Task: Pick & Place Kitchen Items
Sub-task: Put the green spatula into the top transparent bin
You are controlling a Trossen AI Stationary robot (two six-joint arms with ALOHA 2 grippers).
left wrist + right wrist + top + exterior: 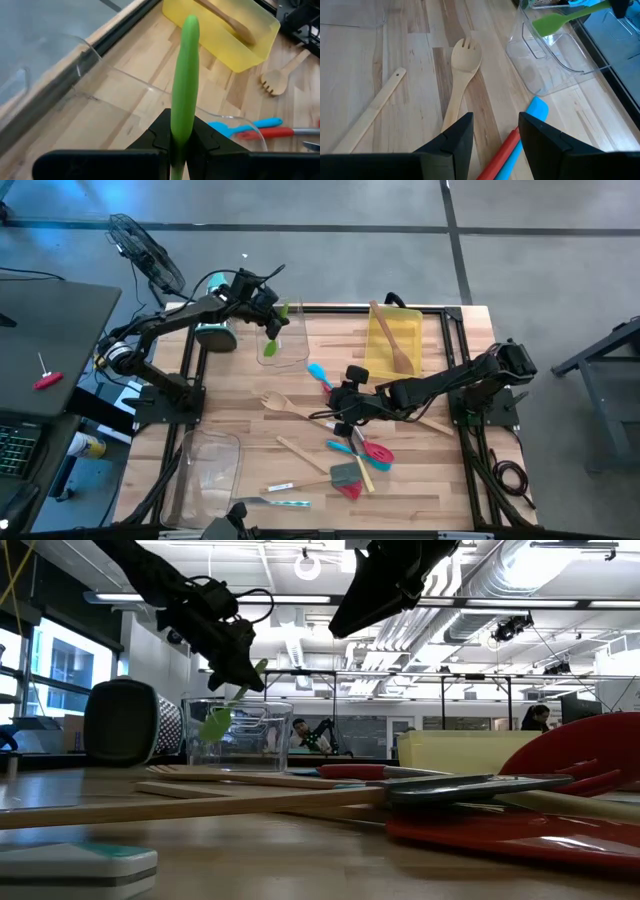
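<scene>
The left gripper (272, 320) is clamped on a green spatula (271, 345), holding it over the clear bin (290, 340) at the table's back. Right of it, the right gripper (345, 402), fingers apart, hovers above a wooden fork (283, 405) and blue spatula (320, 374).

The spatula (185, 80) is bright green. The bin (392, 340) is clear, and the striped table (420, 60) pale wood.

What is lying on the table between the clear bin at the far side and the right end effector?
The high view shows a blue spatula between the clear bin and the right end effector, and a red utensil handle beside it.
</scene>
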